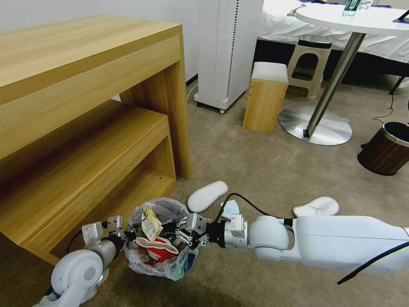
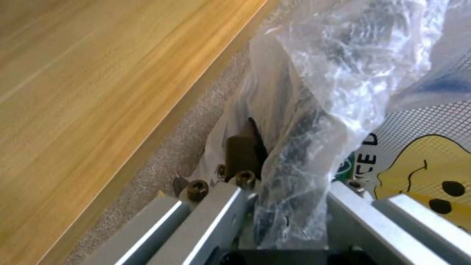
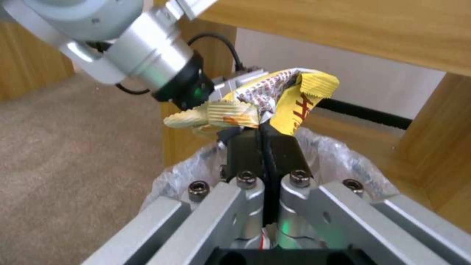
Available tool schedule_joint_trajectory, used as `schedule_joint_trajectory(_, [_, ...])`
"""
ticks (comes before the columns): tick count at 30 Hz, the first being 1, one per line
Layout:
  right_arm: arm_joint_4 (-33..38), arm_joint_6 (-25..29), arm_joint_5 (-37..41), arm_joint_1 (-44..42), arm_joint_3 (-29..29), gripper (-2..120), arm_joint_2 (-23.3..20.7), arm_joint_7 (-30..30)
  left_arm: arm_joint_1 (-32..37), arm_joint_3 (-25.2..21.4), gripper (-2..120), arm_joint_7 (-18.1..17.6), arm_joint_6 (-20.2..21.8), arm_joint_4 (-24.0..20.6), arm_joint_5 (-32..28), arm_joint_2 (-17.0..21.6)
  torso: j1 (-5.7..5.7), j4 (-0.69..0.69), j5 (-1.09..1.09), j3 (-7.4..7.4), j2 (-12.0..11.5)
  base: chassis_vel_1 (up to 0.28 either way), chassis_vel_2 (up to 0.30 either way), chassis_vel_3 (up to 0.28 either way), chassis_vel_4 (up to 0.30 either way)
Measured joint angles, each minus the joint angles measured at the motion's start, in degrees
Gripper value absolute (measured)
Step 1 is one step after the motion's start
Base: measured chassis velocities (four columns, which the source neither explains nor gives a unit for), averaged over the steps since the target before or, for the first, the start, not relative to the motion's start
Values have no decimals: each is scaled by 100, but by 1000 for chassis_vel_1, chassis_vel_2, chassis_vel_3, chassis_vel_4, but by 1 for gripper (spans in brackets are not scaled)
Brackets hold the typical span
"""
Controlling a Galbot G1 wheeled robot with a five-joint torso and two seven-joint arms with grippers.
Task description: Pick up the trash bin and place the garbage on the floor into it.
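A hotel-style room with beige short-pile carpet floor (image 1: 264, 170). A low wooden bench with a shelf (image 1: 85, 128) fills the left side; a round white pedestal table (image 1: 353, 19), a wooden stool (image 1: 264, 96) and a brown wood-look bin (image 1: 385, 149) stand farther back on the right.

Near the bench's front corner is the trash bin (image 1: 159, 232), lined with a crinkled clear plastic bag (image 1: 179, 264) that spills over its rim. A red-and-white paper bowl (image 1: 158, 247) already lies inside.

The left hand (image 1: 123, 232) is at the bin's near-left rim. In the left wrist view its fingers are closed on the rim and the bag liner (image 2: 314, 121), with plastic bunched between them.

The right hand (image 1: 164, 230) reaches in from the right and hangs just above the bin's mouth. Its dark fingertips (image 3: 262, 147) are pinched shut on a crumpled yellow candy wrapper (image 3: 279, 101), which stands upright above the opening.

Still on the carpet: two white slippers (image 1: 207, 195) (image 1: 316, 207) and a light-blue face mask (image 1: 230, 209), just beyond the bin.

The step in hand appears to be dropping the wrapper. It is light and crinkled, so it could cling to a fingertip or drift. Best to release low and over the middle of the opening, while the left hand holds the bin steady and level.
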Motion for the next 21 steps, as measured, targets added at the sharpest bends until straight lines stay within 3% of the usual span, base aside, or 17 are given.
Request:
schedule_joint_trajectory(8, [-110,37,-136,-178,59,4,-81,-191,29,-37,0,-44,-7,-138,-126,15,0,0,0,0,0,0,0,0,0])
schedule_joint_trajectory(21, [-216,93,-257,-456,228,52,-86,-309,109,-94,0,-61,-7,-276,-172,11,0,0,0,0,0,0,0,0,0])
